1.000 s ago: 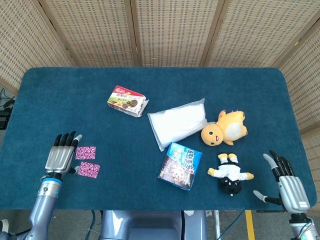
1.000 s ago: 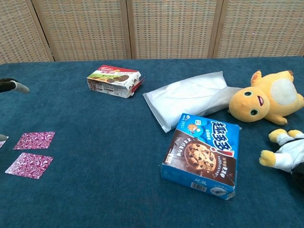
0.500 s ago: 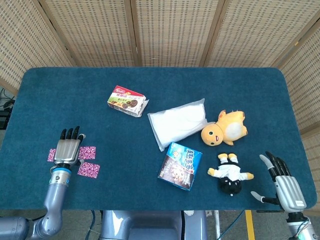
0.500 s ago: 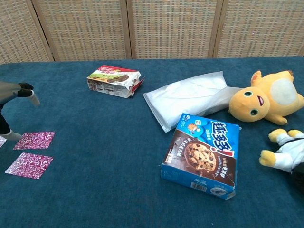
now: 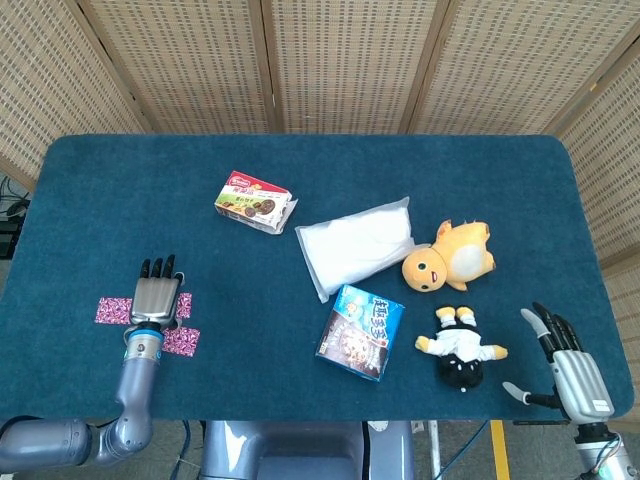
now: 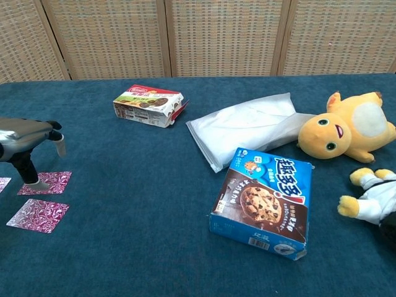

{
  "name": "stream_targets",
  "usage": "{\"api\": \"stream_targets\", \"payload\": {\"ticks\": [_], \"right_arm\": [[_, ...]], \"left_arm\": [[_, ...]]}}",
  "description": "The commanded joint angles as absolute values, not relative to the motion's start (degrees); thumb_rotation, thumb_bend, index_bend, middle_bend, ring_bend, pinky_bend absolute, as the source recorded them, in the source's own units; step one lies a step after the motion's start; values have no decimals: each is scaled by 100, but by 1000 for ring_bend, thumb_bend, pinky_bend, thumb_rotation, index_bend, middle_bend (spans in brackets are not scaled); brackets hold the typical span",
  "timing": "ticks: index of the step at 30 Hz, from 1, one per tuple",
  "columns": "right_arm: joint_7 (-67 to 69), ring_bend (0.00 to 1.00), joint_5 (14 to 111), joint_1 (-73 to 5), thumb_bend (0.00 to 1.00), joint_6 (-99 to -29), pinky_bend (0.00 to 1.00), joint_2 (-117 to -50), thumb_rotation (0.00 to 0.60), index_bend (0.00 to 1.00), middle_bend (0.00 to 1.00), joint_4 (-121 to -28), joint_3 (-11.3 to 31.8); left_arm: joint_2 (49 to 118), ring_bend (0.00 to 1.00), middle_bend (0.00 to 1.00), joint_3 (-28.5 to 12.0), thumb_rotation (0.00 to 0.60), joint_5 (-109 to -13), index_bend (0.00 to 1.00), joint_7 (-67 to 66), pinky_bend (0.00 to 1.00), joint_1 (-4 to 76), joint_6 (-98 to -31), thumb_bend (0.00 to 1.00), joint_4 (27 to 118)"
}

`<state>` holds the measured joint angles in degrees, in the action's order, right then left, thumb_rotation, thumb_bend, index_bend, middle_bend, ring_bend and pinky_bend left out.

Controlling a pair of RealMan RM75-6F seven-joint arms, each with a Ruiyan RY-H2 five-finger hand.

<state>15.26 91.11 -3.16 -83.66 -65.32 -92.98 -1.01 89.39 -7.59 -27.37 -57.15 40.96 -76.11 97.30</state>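
My left hand (image 5: 158,297) hovers flat over the table's front left, fingers stretched forward and holding nothing. Three pink patterned sachets lie around it: one to its left (image 5: 113,310), one under its right side (image 5: 184,305), one nearer the edge (image 5: 181,342). In the chest view the left hand (image 6: 28,138) hangs just above the sachet (image 6: 49,181), with its thumb tip down at that sachet's left edge. My right hand (image 5: 566,362) is open off the front right corner, apart from a small doll in white (image 5: 460,350).
A red and green biscuit box (image 5: 256,201) lies at the back, left of centre. Mid-table there is a white pouch (image 5: 357,245), with a blue cookie box (image 5: 360,332) in front of it. A yellow plush (image 5: 450,255) lies right of the pouch. Wicker screens stand behind the table.
My left hand has slid to the right and forward over the sachets, uncovering the sachet on its left. The right hand has barely shifted.
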Motion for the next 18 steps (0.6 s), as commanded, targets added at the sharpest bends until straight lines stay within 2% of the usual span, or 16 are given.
{"api": "stream_targets", "payload": {"ticks": [1,18], "right_arm": [[1550,0,9093,-322,106,-8349,0,-6530,600,43,0,-9283,-98],[1584,0,9051,-340,105,-8295,0,-6539,600,43,0,-9246,-99]], "left_arm": [[8961,0,0,-779,600,-2681,304,-5743,0,4122,-7576,204,9661],[8997,0,0,-706,600,-2556,305,-5652,0,4082,-7334,206,9221]]}}
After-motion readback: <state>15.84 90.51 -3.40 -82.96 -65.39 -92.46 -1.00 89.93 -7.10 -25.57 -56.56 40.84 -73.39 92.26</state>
